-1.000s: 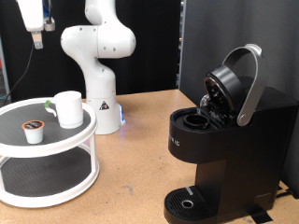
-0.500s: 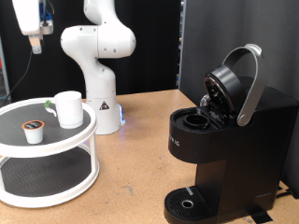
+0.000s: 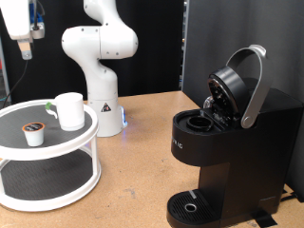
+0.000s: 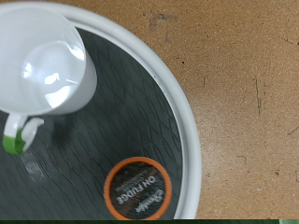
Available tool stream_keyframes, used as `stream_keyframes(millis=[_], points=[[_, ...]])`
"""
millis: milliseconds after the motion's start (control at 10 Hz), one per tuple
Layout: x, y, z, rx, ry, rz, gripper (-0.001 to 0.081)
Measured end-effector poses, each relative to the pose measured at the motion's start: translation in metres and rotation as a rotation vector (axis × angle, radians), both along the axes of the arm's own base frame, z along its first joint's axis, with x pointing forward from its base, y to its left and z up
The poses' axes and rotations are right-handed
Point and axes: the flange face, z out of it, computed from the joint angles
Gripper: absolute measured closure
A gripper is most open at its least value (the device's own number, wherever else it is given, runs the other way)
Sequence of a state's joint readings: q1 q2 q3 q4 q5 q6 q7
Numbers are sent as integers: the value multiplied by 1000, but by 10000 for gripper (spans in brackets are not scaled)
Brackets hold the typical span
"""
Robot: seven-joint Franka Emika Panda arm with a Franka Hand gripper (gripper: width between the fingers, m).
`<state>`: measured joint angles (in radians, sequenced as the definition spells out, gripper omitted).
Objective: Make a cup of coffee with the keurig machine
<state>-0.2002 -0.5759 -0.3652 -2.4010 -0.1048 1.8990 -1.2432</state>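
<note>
The white cup (image 3: 69, 110) stands on the top tier of a round two-tier stand (image 3: 84, 139) at the exterior view's left. It also shows in the wrist view (image 4: 47, 65), empty, with its handle next to a green tag. A small pod (image 3: 34, 131) sits beside it, orange-rimmed with a dark top in the wrist view (image 4: 137, 188). The black keurig machine (image 3: 228, 142) stands at the exterior view's right with its lid raised and the pod chamber (image 3: 199, 122) open. My gripper (image 3: 27, 47) hangs high above the stand at the top left and holds nothing. Its fingers do not show in the wrist view.
The white robot base (image 3: 100, 66) stands behind the stand on the brown table (image 3: 142, 161). The stand's white rim (image 4: 187, 121) borders bare wood in the wrist view. The machine's round drip tray (image 3: 195, 204) is at the bottom. A dark curtain hangs behind.
My gripper has sunk slightly and drifted towards the exterior view's left, above the stand. The cup, the pod and the machine have not moved.
</note>
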Motion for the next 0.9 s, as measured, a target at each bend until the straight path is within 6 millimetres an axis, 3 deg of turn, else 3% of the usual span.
stream_keyframes(millis=[400,900], points=[[22,-4,-10,-15,34,24,1],[20,-6,-19,10,21,123,1]])
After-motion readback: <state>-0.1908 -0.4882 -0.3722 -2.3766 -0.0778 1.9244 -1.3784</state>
